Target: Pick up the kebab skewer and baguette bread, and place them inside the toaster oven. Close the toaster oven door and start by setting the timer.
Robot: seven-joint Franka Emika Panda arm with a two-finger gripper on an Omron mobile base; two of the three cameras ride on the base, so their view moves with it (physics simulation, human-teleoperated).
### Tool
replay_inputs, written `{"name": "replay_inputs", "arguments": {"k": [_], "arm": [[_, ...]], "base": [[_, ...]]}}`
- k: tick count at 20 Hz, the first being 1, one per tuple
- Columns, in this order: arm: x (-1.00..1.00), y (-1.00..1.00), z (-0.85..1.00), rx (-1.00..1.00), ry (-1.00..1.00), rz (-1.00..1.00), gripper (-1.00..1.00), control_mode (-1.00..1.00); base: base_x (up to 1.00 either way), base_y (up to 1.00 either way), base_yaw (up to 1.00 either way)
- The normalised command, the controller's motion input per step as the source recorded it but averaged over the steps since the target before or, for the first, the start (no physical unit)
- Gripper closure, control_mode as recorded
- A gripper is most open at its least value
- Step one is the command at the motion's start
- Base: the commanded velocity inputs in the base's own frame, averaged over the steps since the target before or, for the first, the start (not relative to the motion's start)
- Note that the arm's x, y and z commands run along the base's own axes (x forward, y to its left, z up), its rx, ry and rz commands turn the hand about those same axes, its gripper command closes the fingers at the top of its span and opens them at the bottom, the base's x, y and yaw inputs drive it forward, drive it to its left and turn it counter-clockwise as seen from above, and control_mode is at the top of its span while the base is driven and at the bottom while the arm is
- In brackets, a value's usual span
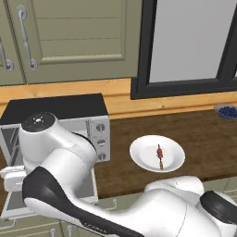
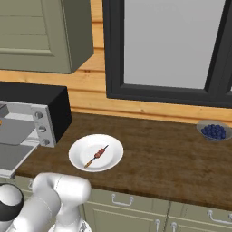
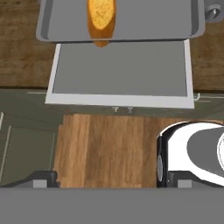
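Baguette bread point(image 3: 101, 19) beyond open end effector point(image 3: 111, 180).

A dark-framed window point(image 2: 170, 47) sits above the wooden counter point(image 2: 158, 154), olive cabinets point(image 1: 69, 37) alongside, over seemingly wood flooring point(image 3: 105, 148).

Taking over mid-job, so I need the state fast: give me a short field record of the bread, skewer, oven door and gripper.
baguette bread: lying on the tray inside the toaster oven
kebab skewer: on the white plate, right of the oven
toaster oven door: folded down, open
gripper: open, empty, above the floor in front of the door
blueberry bowl: far right on the counter
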Motion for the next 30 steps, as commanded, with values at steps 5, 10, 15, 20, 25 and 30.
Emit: {"name": "replay_inputs", "arguments": {"k": [5, 10, 15, 20, 25, 30], "arm": [[-0.85, -0.32, 0.53, 0.0, -0.02, 0.0, -1.0, -1.0], [-0.53, -0.2, 0.3, 0.0, 0.0, 0.0, -1.0, -1.0], [-0.35, -0.45, 0.36, 0.0, 0.0, -0.01, -1.0, -1.0], [0.15, -1.0, 0.04, -0.05, 0.01, -0.01, -1.0, -1.0], [0.35, -1.0, 0.0, 0.0, 0.0, 0.0, -1.0, -1.0], [0.21, -1.0, 0.0, 0.0, 0.0, 0.0, -1.0, -1.0]], "base": [[0.0, 0.0, 0.0], [0.0, 0.0, 0.0], [0.0, 0.0, 0.0], [0.0, 0.0, 0.0], [0.0, 0.0, 0.0], [0.0, 0.0, 0.0]]}}
